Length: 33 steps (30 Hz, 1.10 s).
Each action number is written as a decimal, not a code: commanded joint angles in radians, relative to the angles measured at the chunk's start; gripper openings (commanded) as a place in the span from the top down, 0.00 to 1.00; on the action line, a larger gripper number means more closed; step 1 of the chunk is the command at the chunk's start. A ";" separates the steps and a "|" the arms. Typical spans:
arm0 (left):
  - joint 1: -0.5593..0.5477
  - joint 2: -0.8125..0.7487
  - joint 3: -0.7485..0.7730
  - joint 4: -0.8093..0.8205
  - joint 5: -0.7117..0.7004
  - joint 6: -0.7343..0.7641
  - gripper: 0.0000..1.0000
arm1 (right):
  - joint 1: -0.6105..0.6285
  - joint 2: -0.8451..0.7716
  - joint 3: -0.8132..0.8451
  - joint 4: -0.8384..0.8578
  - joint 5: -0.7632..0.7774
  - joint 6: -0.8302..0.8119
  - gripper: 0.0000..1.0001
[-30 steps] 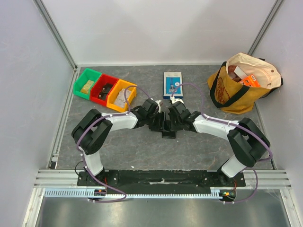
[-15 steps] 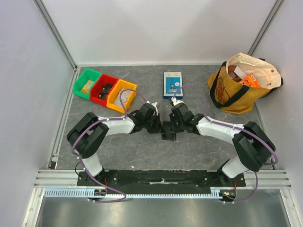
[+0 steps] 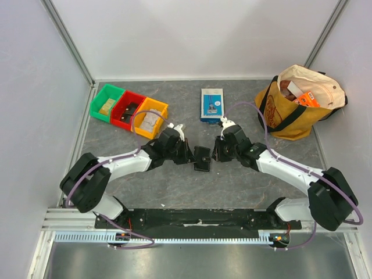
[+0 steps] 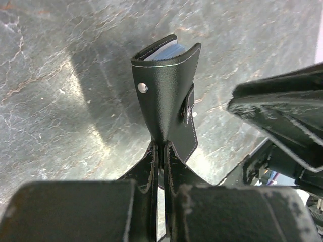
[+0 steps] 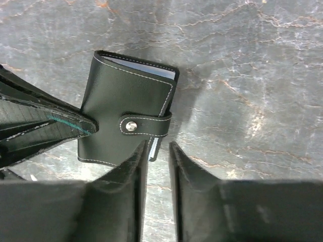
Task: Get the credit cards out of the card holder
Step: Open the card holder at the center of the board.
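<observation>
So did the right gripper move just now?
Yes. The right gripper rose a little, still in line with the blue-and-white box.

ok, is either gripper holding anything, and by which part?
The left gripper is shut on one edge of the closed card holder. The right gripper is open beside the strap, apparently gripping nothing.

Card holder (image 3: 201,158): black grained leather-look skin, low sheen, pale stitching, shiny metal snap stud (image 5: 130,126). Desk top (image 3: 174,186): dark grey stone pattern, smooth, faintly reflective. Bins (image 3: 129,109) near far-left corner: glossy plastic. Bag (image 3: 285,113) at far-right corner: matt woven cloth. Right gripper (image 5: 157,147) fingers (image 5: 186,181): matt black, edges scuffed pale.
</observation>
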 commanded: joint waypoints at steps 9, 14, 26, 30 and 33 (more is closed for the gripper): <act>-0.031 -0.119 0.043 -0.077 -0.112 0.016 0.98 | 0.064 -0.035 0.033 0.097 -0.075 -0.053 0.42; -0.046 -0.139 0.060 -0.104 -0.142 0.022 0.98 | 0.100 0.020 0.059 0.114 -0.070 -0.056 0.45; -0.085 -0.180 0.092 -0.138 -0.168 0.034 0.98 | 0.112 0.098 0.057 0.174 -0.070 -0.047 0.49; -0.098 -0.192 0.112 -0.159 -0.182 0.048 0.98 | 0.112 0.112 0.048 0.171 -0.009 -0.044 0.53; -0.108 -0.200 0.123 -0.164 -0.181 0.057 0.98 | 0.112 0.120 0.039 0.171 0.042 -0.044 0.62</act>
